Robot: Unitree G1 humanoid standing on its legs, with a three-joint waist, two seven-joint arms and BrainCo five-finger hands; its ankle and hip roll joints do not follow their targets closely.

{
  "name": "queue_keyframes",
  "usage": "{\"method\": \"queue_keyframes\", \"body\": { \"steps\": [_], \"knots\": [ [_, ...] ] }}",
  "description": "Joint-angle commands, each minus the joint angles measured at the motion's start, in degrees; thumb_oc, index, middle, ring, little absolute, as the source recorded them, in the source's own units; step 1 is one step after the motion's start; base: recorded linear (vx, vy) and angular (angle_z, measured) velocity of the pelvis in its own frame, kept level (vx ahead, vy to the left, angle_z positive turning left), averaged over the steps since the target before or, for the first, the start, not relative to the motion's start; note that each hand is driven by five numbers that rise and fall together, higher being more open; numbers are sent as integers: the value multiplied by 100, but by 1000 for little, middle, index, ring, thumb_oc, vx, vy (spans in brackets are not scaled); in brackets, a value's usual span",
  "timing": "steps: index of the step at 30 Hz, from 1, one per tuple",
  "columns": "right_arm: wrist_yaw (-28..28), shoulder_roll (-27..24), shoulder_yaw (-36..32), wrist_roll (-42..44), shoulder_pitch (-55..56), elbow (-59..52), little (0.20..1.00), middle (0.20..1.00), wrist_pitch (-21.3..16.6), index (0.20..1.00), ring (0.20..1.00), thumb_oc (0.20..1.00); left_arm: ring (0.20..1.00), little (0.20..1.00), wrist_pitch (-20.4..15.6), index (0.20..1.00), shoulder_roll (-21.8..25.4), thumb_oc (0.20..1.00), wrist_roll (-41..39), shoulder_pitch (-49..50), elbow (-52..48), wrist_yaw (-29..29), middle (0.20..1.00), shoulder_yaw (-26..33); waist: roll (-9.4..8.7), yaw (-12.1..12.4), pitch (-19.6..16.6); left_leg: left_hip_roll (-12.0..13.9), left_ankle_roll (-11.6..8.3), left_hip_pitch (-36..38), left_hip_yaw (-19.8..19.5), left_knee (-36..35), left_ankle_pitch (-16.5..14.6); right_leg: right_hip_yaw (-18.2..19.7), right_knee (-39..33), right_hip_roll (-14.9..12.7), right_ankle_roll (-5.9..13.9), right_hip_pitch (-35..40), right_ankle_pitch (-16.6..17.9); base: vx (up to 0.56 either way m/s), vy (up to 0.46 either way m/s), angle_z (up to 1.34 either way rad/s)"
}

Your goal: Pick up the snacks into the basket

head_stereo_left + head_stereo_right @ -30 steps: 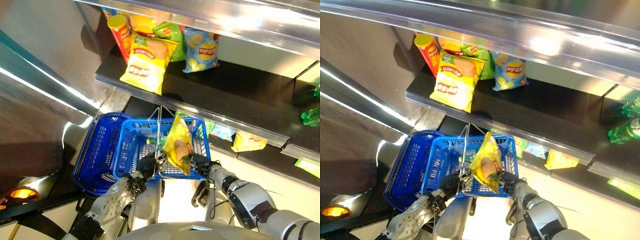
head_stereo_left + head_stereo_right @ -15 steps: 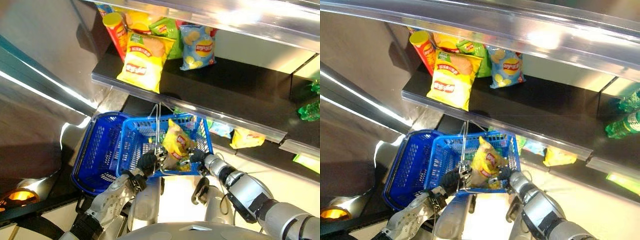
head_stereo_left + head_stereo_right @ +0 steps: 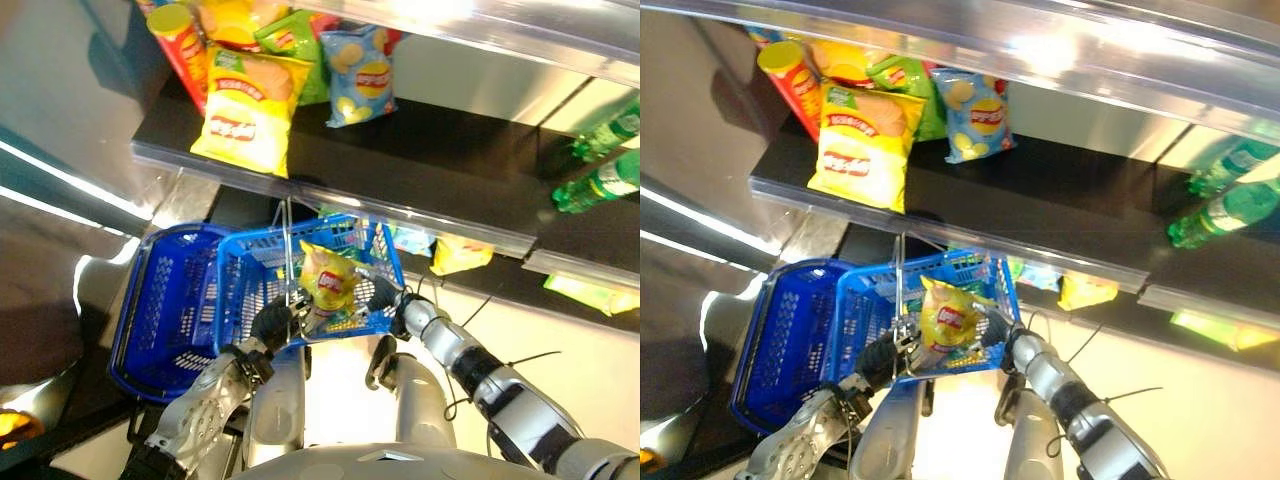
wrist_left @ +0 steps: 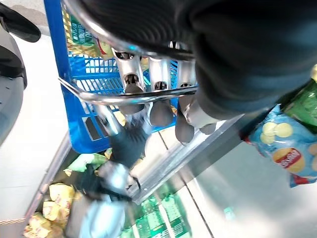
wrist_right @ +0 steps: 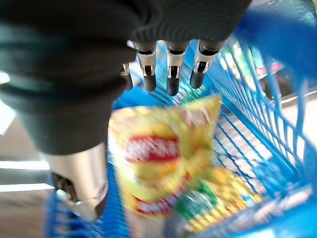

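Chip bag [image 3: 327, 287] dropped into basket [image 3: 243, 262], just below right hand [image 5: 168, 74]

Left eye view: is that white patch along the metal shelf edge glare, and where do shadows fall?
Yes: in the left eye view, overhead light glares off the metal shelf edge, and a bright streak crosses the side panel. The red canister shadows the wall beside it. In the right eye view the same glare shows, and the yellow chip bag darkens the black shelf.

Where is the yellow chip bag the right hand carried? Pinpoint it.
The yellow chip bag sits inside the light blue basket, between the left hand and right hand.
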Motion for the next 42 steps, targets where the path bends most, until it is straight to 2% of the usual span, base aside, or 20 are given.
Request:
{"method": "queue_keyframes", "body": {
  "steps": [1, 4, 6, 9, 19, 23, 24, 28, 32, 35, 42],
  "knots": [
    [127, -723, -350, 588, 206, 218, 1000, 1000, -53, 1000, 1000, 1000, 200, 200, -775, 200, 88, 200, 71, 95, -974, -528, 200, 386, -62, -60, -350, 65, 291, 259, 217, -275, -25, 249, -535, -185, 582, 325, 870, 38, 3, -15],
    [187, -773, -432, 682, 339, 39, 1000, 1000, -62, 1000, 1000, 1000, 200, 200, -791, 200, 78, 200, 166, 112, -835, -533, 200, 391, -83, -86, -384, 79, 286, 344, 251, -378, 7, 264, -639, -166, 586, 394, 898, 45, -2, -23],
    [443, -929, -802, 1012, 1001, -688, 1000, 1000, -161, 1000, 1000, 1000, 200, 200, -882, 200, -97, 200, 689, 187, 11, -544, 200, 568, -192, -225, -679, 145, 213, 851, 404, -1038, 204, 312, -1261, -43, 662, 768, 1089, 169, -20, -12],
    [478, -929, -925, 1090, 1187, -824, 1000, 1000, -183, 1000, 1000, 1000, 200, 200, -902, 200, -193, 200, 893, 220, 316, -545, 200, 619, -208, -280, -823, 149, 178, 1064, 474, -1284, 286, 301, -1513, -23, 699, 964, 1158, 118, -6, -28],
    [287, -121, -840, 2238, 1305, 503, 1000, 1000, -289, 1000, 1000, 1000, 200, 200, -1133, 200, -903, 200, 1543, 130, 2084, -284, 200, 705, -212, -378, -1396, 131, 106, 1928, 796, -2111, 441, 490, -2617, 195, 764, 1726, 1461, 121, 14, -15],
    [7, 489, -922, 3103, 1339, 1289, 1000, 1000, -390, 1000, 1000, 1000, 200, 200, -1256, 200, -1218, 200, 1699, -23, 2830, -53, 200, 791, -203, -399, -1555, 143, 69, 2123, 898, -2312, 478, 613, -2921, 275, 771, 1888, 1579, 82, 17, -26],
    [-112, 834, -955, 3696, 1332, 1758, 1000, 1000, -469, 1000, 1000, 1000, 200, 200, -1352, 200, -1399, 200, 1752, -165, 3262, 145, 200, 823, -184, -431, -1643, 152, 40, 2164, 909, -2405, 501, 636, -3076, 322, 768, 1930, 1628, 52, 14, -16],
    [-293, 1071, -706, 3502, 1240, 2309, 1000, 1000, -492, 1000, 1000, 1000, 200, 200, -1465, 200, -1575, 200, 1908, -333, 3773, 305, 200, 832, -162, -452, -1746, 149, 19, 2138, 898, -2406, 468, 665, -3203, 352, 765, 1953, 1653, 32, 16, -11],
    [-365, 1464, -834, 4504, 1157, 3239, 1000, 1000, -483, 1000, 1000, 1000, 200, 200, -1542, 200, -1779, 200, 1890, -547, 4296, 447, 200, 749, -141, -494, -1807, 141, 2, 2198, 877, -2406, 450, 702, -3210, 365, 746, 2046, 1658, 43, 3, -5],
    [-626, 1543, -726, 4219, 1066, 3453, 1000, 1000, -613, 1000, 1000, 1000, 200, 200, -1625, 200, -1897, 200, 1902, -742, 4717, 524, 200, 716, -111, -506, -1822, 139, -12, 2211, 851, -2406, 449, 711, -3212, 387, 721, 2076, 1638, 0, 0, 0],
    [-671, 1640, -684, 4366, 904, 3823, 1000, 1000, -620, 1000, 1000, 1000, 200, 200, -1689, 200, -2020, 200, 1691, -734, 4688, 557, 200, 658, -56, -498, -1900, 149, -26, 2242, 821, -2406, 427, 697, -3255, 395, 694, 2154, 1597, 11, -3, 0]
  ]
}}
